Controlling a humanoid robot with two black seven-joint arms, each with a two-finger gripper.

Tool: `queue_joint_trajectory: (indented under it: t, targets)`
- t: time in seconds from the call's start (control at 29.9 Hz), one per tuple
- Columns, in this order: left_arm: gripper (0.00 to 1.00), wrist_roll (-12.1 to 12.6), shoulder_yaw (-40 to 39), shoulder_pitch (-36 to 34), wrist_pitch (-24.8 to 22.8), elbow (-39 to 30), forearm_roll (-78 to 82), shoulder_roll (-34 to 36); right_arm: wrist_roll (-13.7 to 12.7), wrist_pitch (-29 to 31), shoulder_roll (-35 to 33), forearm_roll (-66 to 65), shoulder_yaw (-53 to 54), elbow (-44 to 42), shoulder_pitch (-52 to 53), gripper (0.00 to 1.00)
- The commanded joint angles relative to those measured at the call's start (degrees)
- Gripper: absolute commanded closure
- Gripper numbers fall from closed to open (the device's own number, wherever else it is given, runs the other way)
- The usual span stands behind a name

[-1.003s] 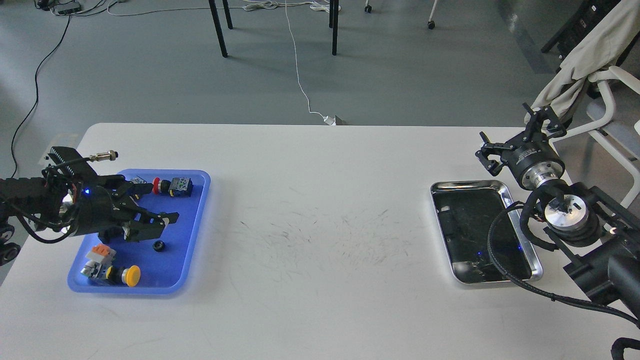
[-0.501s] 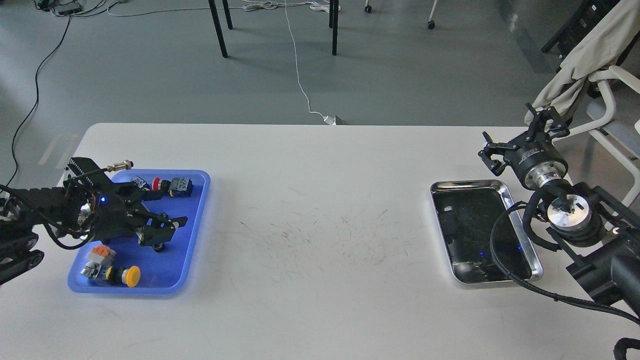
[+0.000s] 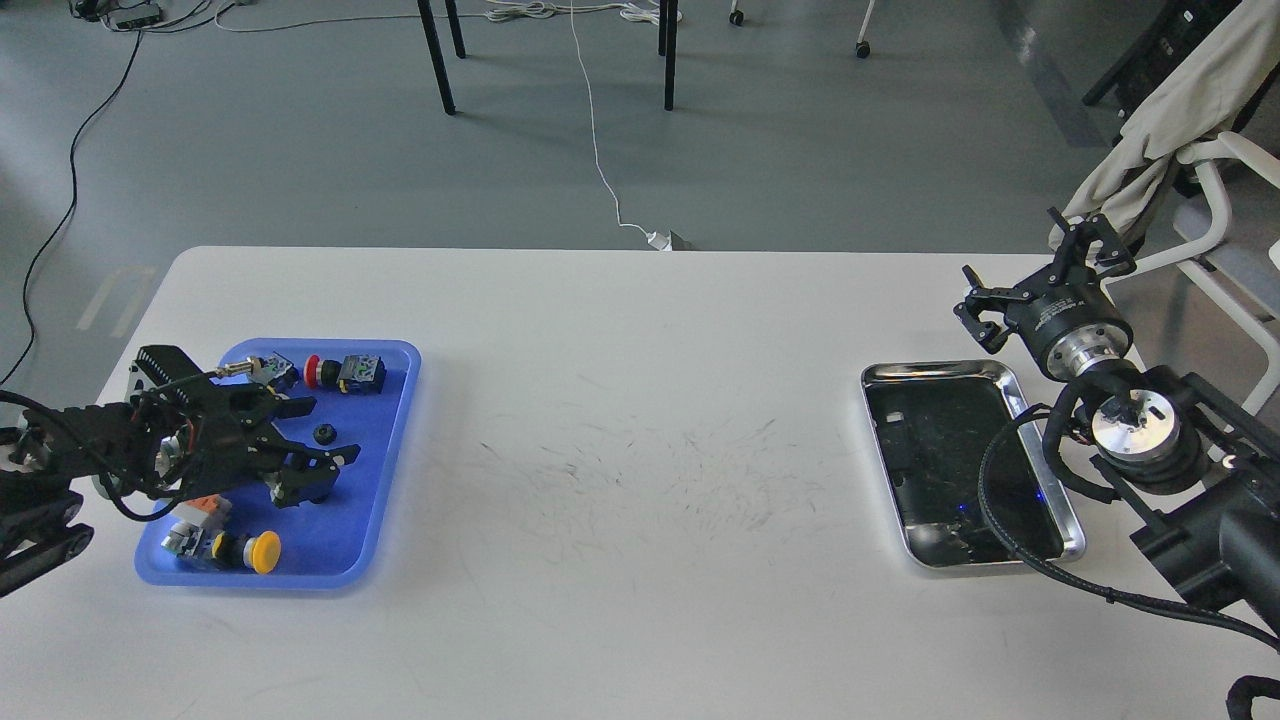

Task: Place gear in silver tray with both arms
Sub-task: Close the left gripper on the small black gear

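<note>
Blue tray (image 3: 390, 470): holds gear (image 3: 323, 433), red button switch (image 3: 343, 372), yellow button (image 3: 262, 551), orange connector (image 3: 203, 509).
Silver tray (image 3: 1003, 376): right side of table (image 3: 640, 400), nothing in it.
Gear: lies free in blue tray, between left gripper's fingers, untouched.
Left gripper (image 3: 318, 430): spread open, low over blue tray.
Right gripper (image 3: 1035, 270): open, holding nothing, just beyond silver tray.
Change: 0.5 s ago left gripper covered the gear; gear now sits uncovered.
</note>
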Motion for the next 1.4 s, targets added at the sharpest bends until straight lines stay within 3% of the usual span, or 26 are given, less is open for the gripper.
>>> queue_joint_trajectory:
  t: [0.0,0.23,0.4,0.97,1.14,1.37]
  targets:
    - [0.22,0.01,0.66,0.04,1.4,0.35,0.07,0.19,-0.07,-0.04,0.03,0.0,0.0,0.0,0.0,0.01]
    - [0.28,0.01,0.84,0.12,1.75,0.61,0.42,0.36,0.01,-0.04,0.03,-0.08,0.0,0.0,-0.08,0.01]
    - [0.41,0.01,1.45,0.04,2.9,0.79,0.16,0.27,0.02,-0.04,0.03,-0.09,-0.09,0.0,-0.09,0.01]
    - [0.44,0.01,1.89,0.12,2.9,3.95,0.25,-1.75,-0.07,-0.04,-0.15,-0.09,-0.17,0.09,-0.09,0.01]
    - [0.57,0.01,2.59,0.12,2.9,4.04,0.33,-1.66,0.02,0.04,-0.15,-0.09,-0.09,0.09,-0.09,0.01]
    - [0.61,0.01,4.18,0.04,2.9,4.13,-0.02,-1.66,0.02,0.05,0.03,-0.17,-0.17,0.09,-0.17,0.01]
